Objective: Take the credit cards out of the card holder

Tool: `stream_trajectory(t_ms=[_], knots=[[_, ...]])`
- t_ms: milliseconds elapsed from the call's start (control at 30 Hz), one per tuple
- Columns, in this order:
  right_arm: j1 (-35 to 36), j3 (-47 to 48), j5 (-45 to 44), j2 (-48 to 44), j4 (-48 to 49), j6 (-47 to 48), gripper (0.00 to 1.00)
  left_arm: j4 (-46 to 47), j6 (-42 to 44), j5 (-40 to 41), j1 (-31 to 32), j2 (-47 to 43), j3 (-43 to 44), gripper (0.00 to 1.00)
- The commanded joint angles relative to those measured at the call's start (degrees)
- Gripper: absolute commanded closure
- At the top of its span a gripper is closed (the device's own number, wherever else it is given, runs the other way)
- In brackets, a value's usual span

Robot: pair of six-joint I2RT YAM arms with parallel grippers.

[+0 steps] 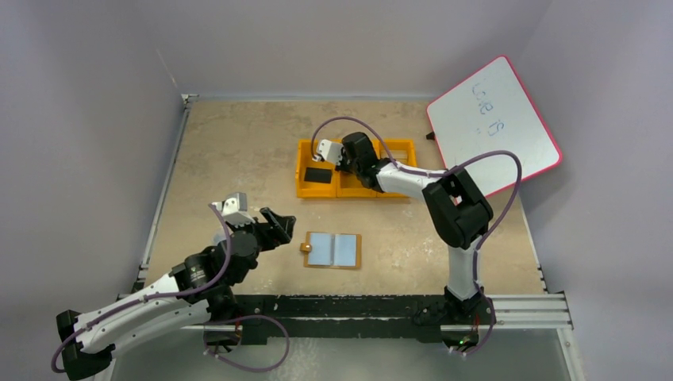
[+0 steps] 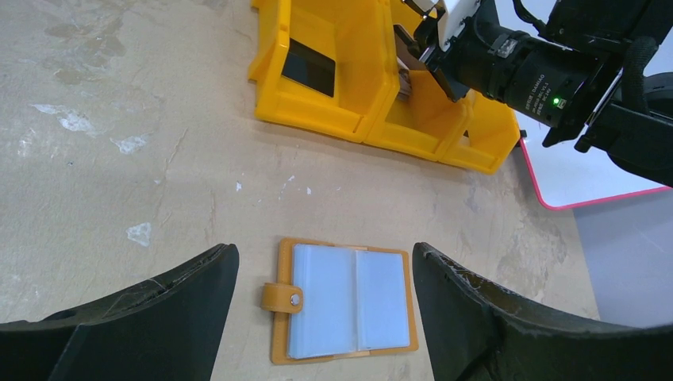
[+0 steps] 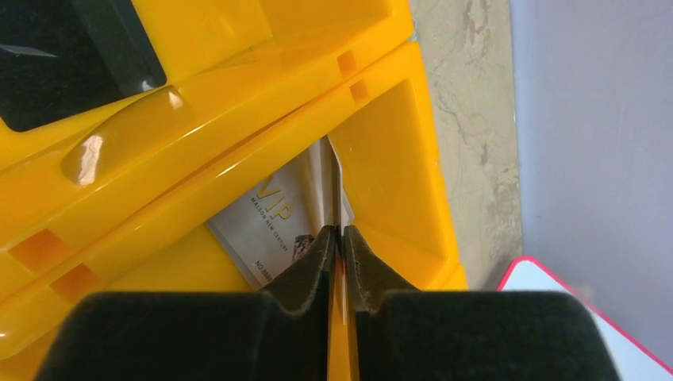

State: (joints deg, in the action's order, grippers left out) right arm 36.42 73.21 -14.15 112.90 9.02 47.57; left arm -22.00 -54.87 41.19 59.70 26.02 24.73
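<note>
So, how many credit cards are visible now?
2. A VIP card lies in the orange tray, in the compartment beside the black block; a second card stands on edge between the right fingers. More may be hidden.

The worktop (image 1: 238,159) is seen whole from above. Holder (image 2: 341,300) and tray (image 2: 349,79) are shared with the left wrist's low forward view; the tray is framed closely from the right wrist.

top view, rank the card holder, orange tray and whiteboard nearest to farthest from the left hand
From the left hand:
1. card holder, just to its right, near edge
2. orange tray, farther back, mid table
3. whiteboard, far right corner
</note>
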Motion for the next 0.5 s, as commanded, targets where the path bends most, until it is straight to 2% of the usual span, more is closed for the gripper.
stream_trajectory(t_ms=[0, 467], knots=[[0.09, 0.87, -1.28, -0.65, 3.70, 1.52, 0.89, 0.66, 0.34, 0.82, 0.01, 0.17, 1.21, 0.20], [0.16, -0.36, 0.71, -3.60, 3.38, 0.00, 0.87, 1.14, 0.20, 0.23, 0.02, 1.35, 1.37, 0.20]])
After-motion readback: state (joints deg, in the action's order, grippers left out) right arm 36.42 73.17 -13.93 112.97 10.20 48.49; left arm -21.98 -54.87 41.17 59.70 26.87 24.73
